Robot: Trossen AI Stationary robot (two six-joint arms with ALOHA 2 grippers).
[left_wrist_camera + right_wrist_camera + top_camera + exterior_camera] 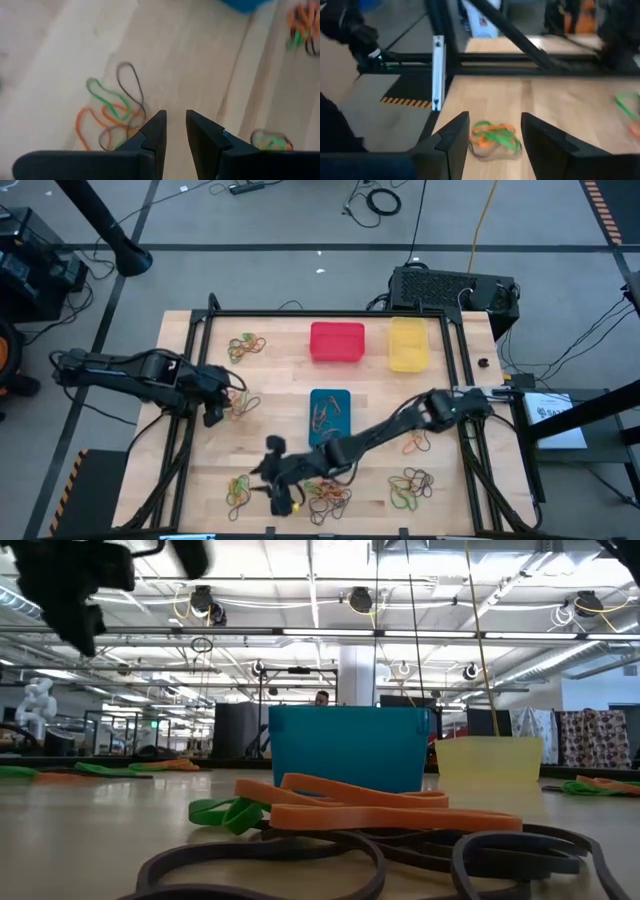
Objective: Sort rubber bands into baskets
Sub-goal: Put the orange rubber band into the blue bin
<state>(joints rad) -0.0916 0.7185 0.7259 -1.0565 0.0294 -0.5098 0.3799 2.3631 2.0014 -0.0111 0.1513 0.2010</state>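
Dark fingers of the right gripper (492,145) stand well apart with nothing between them, framing a small tangle of orange and green rubber bands (495,137) on the wood near the table's front edge. In the high view this gripper (278,480) sits at the lower centre-left of the frame, its arm stretched diagonally from the right side across the blue basket (330,416), which already has a few bands in it.

A good pick here, I judge, means lowering straight onto one strand at the clump's edge and closing only once a fingertip is under or beside it, so a single colour comes away rather than the whole knot.

At the left of the frame the left gripper (215,416) waits above another loose cluster (112,112), its fingers narrowly parted and empty. The red basket (337,342) and yellow basket (408,344) sit side by side in the upper middle.
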